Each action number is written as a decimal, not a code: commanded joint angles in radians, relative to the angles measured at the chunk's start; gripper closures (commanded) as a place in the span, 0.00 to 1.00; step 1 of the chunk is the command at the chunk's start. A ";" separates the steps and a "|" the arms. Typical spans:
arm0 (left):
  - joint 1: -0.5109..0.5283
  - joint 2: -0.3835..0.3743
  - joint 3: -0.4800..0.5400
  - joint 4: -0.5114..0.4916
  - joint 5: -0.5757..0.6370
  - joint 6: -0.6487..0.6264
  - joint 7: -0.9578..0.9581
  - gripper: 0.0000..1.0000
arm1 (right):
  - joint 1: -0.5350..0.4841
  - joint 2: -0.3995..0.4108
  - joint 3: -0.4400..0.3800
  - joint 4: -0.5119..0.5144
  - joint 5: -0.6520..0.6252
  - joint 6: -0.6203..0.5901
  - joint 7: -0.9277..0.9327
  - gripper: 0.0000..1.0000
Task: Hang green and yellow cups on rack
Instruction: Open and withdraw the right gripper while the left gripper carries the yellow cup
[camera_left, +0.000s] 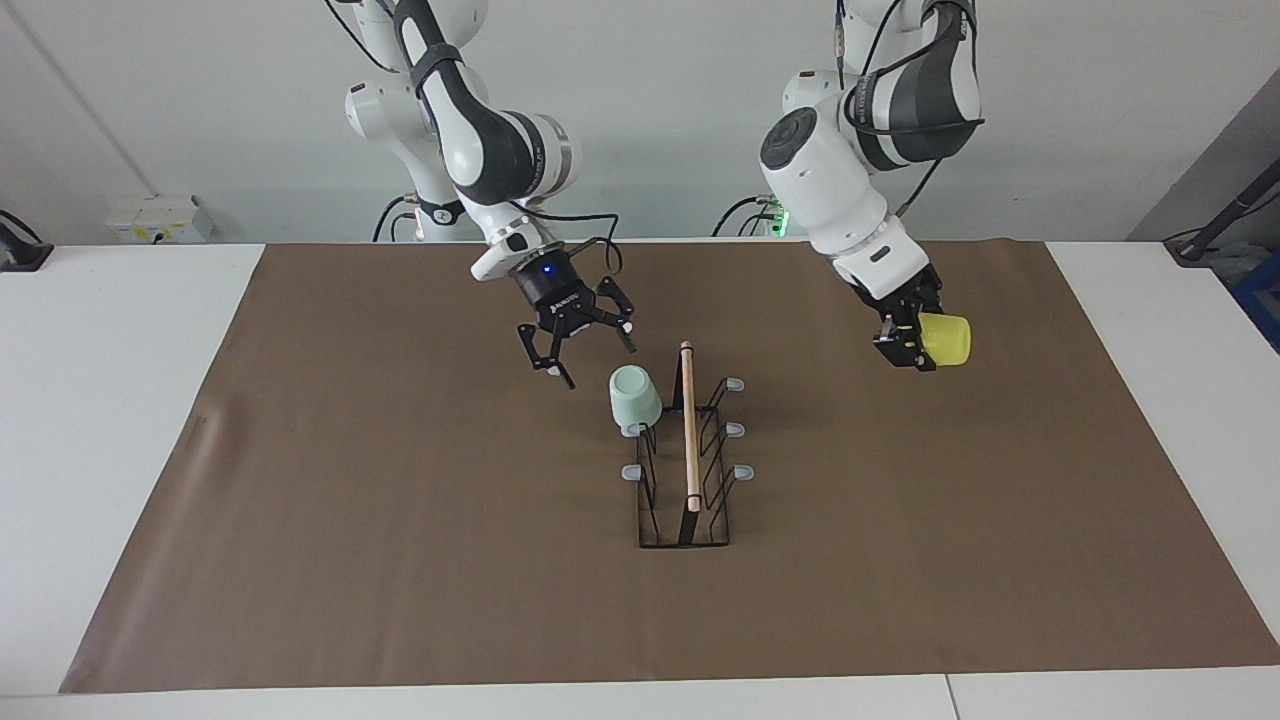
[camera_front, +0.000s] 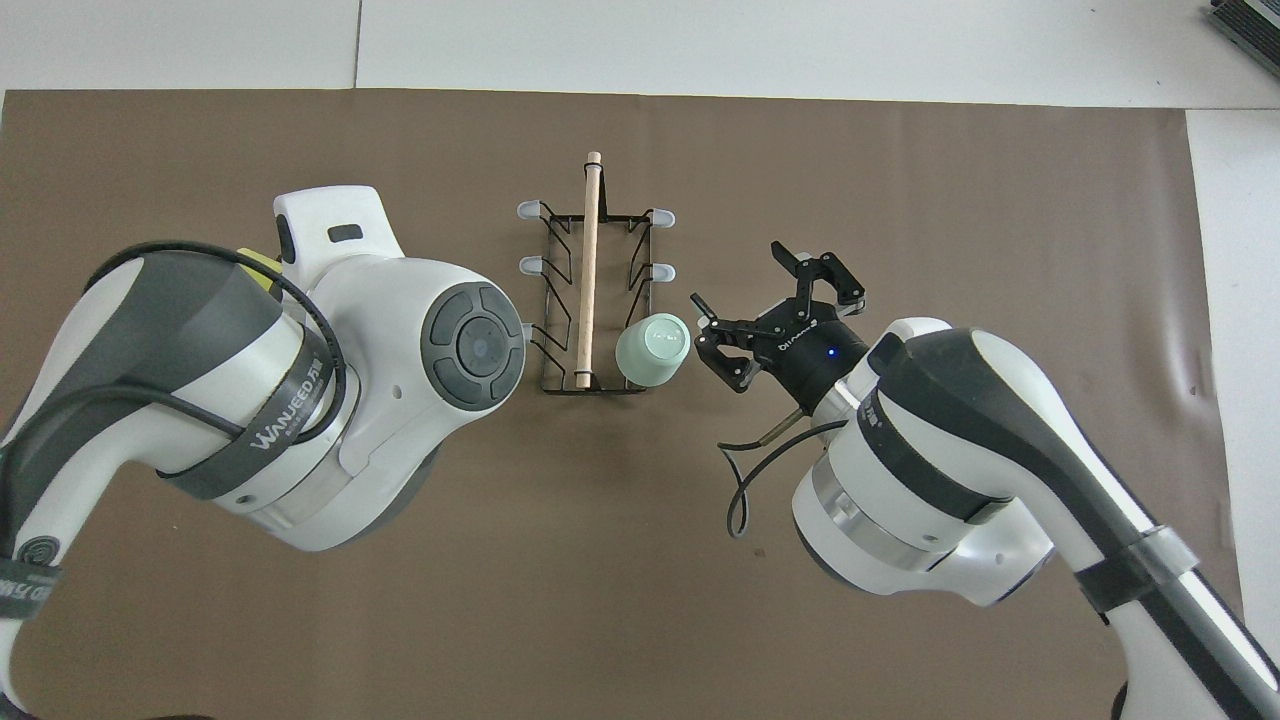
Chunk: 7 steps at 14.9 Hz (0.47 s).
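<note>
The green cup (camera_left: 634, 397) is hung upside down on a rack (camera_left: 684, 470) peg, clear of the open-jawed right gripper (camera_left: 575, 352). The yellow cup (camera_left: 946, 339) is clamped between the left gripper's (camera_left: 908, 345) jaws.

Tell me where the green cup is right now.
The green cup hangs upside down on the rack, on the peg nearest the robots toward the right arm's end; the right gripper is clear of it.
</note>
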 joint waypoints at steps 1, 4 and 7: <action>-0.032 0.009 0.014 0.001 0.026 -0.027 -0.072 1.00 | -0.034 0.007 0.009 0.010 -0.137 -0.058 -0.026 0.00; -0.078 0.044 0.014 0.013 0.026 -0.058 -0.149 1.00 | -0.030 0.001 0.009 -0.009 -0.187 -0.070 -0.029 0.00; -0.113 0.104 0.015 0.076 0.037 -0.110 -0.224 1.00 | -0.035 -0.002 0.009 -0.007 -0.301 -0.153 -0.021 0.00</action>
